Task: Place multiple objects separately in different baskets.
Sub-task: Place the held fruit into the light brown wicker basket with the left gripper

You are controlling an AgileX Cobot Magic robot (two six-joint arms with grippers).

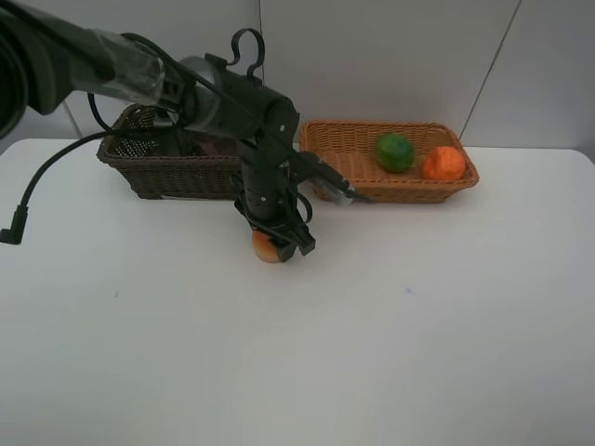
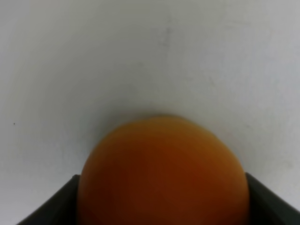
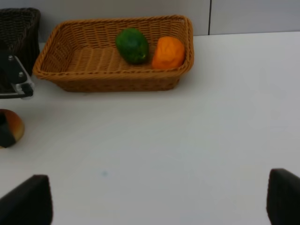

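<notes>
Tabletop (image 1: pixel 418 325): white, pale wall behind.
Left gripper (image 1: pixel 276 243): down on the peach (image 1: pixel 267 247) — fingers (image 2: pixel 49 206) flank it, grip unclear.
Right gripper (image 3: pixel 154 201): jaws wide, nothing held.
Light basket (image 1: pixel 409 186): green fruit (image 1: pixel 395 151) and orange (image 1: pixel 444 163) inside.
Dark basket (image 1: pixel 167 172): behind the left arm.

A plain white table (image 1: pixel 418 353) fills most of the room in front of me, its surface smooth with a few faint specks. Behind it stands a pale grey panelled wall (image 1: pixel 390 56), split by thin dark seams.
</notes>
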